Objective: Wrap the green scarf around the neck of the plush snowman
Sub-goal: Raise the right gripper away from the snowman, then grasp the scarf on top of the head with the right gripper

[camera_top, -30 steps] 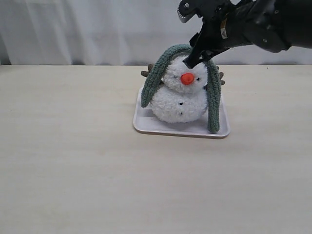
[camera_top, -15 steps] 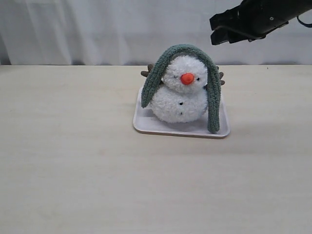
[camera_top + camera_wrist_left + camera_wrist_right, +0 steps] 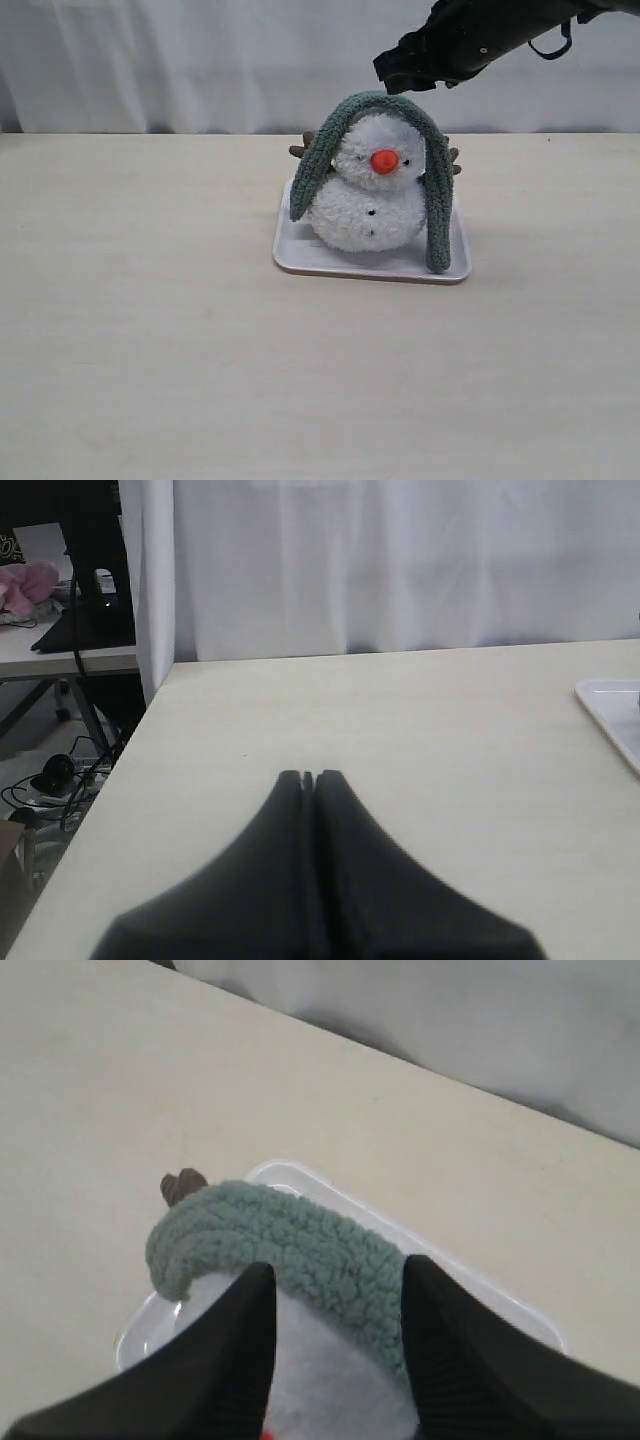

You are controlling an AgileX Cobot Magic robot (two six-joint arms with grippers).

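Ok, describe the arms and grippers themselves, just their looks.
Everything in view is matte black. The right arm is bulky and blocky, with a thin black cable looping off it and a small pale mark on its side. The right gripper has two broad fingers with finely ribbed faces and rounded tips. The left gripper is smooth and tapers to a narrow tip.

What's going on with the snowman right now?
The fuzzy grey-green knit scarf lies draped over the head of the fluffy white plush snowman, its ends hanging down both sides, not at the neck. The snowman sits in a pale rectangular tray. The right pincer hovers close above the scarf, jaws apart, gripping nothing. The left pincer is shut, off to the side.
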